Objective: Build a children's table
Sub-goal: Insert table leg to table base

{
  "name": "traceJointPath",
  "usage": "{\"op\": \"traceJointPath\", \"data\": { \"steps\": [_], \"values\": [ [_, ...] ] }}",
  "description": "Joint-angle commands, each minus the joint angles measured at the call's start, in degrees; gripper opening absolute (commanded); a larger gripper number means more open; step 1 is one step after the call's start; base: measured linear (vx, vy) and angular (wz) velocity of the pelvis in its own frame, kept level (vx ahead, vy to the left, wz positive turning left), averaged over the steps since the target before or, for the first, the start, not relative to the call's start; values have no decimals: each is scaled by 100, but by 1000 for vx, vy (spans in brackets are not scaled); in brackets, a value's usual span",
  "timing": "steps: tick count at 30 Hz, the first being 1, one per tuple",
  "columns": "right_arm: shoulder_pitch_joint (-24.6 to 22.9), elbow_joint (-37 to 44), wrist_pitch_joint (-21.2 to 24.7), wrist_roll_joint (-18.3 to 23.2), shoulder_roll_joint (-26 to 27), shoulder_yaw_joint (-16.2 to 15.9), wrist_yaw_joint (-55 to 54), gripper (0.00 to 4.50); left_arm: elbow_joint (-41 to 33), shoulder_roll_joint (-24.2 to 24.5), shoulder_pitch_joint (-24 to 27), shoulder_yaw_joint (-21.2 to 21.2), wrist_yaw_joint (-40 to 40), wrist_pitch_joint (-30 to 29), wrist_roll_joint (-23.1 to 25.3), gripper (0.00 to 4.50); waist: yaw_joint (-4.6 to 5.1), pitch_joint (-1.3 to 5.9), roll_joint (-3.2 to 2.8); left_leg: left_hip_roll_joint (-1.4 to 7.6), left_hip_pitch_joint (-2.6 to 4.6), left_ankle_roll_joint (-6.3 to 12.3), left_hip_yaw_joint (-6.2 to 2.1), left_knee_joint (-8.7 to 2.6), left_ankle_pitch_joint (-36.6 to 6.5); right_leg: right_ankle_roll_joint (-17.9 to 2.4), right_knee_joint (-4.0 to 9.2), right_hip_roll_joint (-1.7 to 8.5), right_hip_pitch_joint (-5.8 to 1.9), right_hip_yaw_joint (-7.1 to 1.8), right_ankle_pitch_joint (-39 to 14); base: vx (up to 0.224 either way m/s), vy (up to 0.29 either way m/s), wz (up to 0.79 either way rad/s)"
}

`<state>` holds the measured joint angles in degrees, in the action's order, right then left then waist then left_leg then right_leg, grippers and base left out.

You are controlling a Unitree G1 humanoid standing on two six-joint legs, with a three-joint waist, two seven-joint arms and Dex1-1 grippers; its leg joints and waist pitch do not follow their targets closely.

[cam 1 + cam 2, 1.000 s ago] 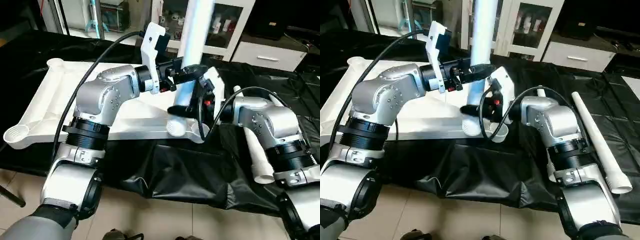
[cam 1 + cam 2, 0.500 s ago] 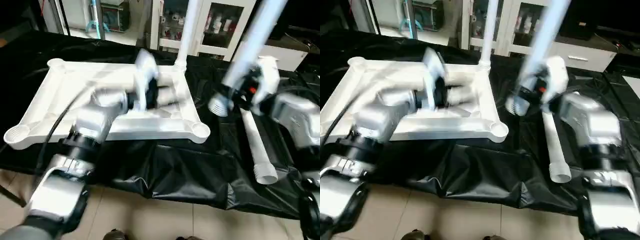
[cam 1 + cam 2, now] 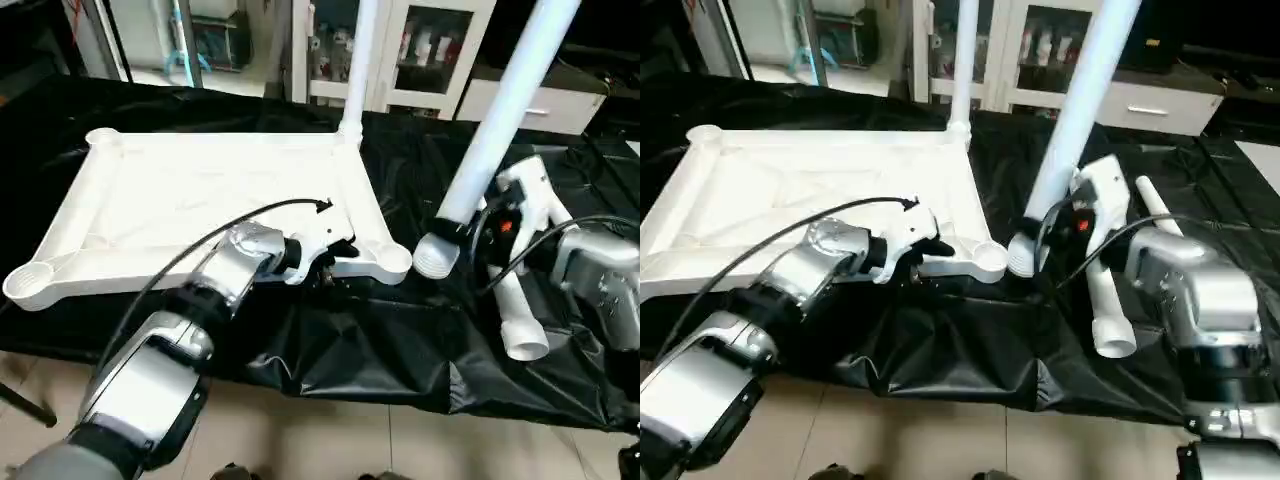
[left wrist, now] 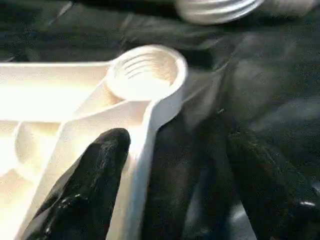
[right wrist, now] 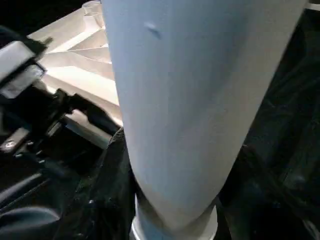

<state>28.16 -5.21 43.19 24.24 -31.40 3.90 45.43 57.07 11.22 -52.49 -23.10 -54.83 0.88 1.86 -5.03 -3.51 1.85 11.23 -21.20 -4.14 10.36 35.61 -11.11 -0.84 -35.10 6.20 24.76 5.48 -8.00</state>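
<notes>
Left hand (image 4: 165, 200) straddles the tabletop (image 4: 75, 120) rim beside its threaded socket (image 4: 145, 72).

— Inspector: What kind of premises am I looking at?

— Operator: From my feed, an indoor room set up as a robot test space. The work surface is draped in a black plastic sheet (image 3: 380, 340) hanging over a beige tiled floor (image 3: 300, 440).

— Inspector: Other evidence?

— Operator: I see a white glass-door cabinet (image 3: 425, 55) with small bottles on its shelves, and a white drawer unit (image 3: 1160, 105) beside it.
</notes>
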Motion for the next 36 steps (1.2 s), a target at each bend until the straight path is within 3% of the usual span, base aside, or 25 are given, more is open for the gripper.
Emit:
{"op": "traceJointPath", "data": {
  "steps": [1, 3, 5, 9, 18, 31, 33, 36],
  "values": [
    [-25, 211, 87, 93, -58, 53, -11, 186, 196, -18, -134, -65, 131, 97, 163, 353, -7, 497, -6, 109, 33, 137, -51, -410, -1055, -863, 460, 200, -458, -220, -1663, 0, 0, 0],
    [-69, 298, 137, 154, -96, 62, -24, 186, 373, -40, -201, -15, 98, 113, 161, 317, -16, 501, -6, 102, 53, 156, -39, -404, -1070, -878, 478, 199, -442, -223, -1675, 0, 0, 0],
    [-112, 362, 169, 187, -131, 59, -22, 186, 540, -50, -264, 21, -76, 92, 152, 317, -21, 510, -6, 111, 43, 178, -46, -408, -1010, -947, 459, 205, -448, -225, -1533, 0, 0, 0],
    [-127, 406, 211, 161, -144, 58, 20, 186, 812, -37, -349, 24, -350, 165, 249, 275, -18, 511, 4, 118, 35, 203, -45, -408, -950, -1076, 433, 218, -456, -229, -1333, 0, 0, 0],
    [-67, 434, 235, 195, -136, -18, 74, 186, 1164, -74, -470, 53, -102, 365, 428, 202, -20, 497, 52, 121, 38, 235, -38, -408, -980, -984, 462, 227, -445, -227, -1589, 0, 0, 0],
    [-76, 455, 206, 170, -135, -50, 128, 186, 1449, -98, -594, 142, -232, 549, 629, 99, -19, 501, -5, 122, 38, 232, -46, -412, -988, -1077, 450, 228, -455, -229, -1404, 0, 0, 0],
    [-97, 475, 204, 179, -130, -37, 123, 186, 1448, -103, -573, 112, -333, 517, 654, 65, -26, 501, -27, 125, 48, 215, -49, -416, -1014, -1094, 451, 233, -451, -231, -1389, 0, 0, 0],
    [-119, 486, 197, 192, -109, -13, 97, 186, 1454, -95, -517, 65, -443, 492, 715, 43, -26, 500, -15, 128, 48, 199, -49, -418, -1047, -1122, 450, 236, -452, -232, -1374, 0, 0, 0]
  ]
}}
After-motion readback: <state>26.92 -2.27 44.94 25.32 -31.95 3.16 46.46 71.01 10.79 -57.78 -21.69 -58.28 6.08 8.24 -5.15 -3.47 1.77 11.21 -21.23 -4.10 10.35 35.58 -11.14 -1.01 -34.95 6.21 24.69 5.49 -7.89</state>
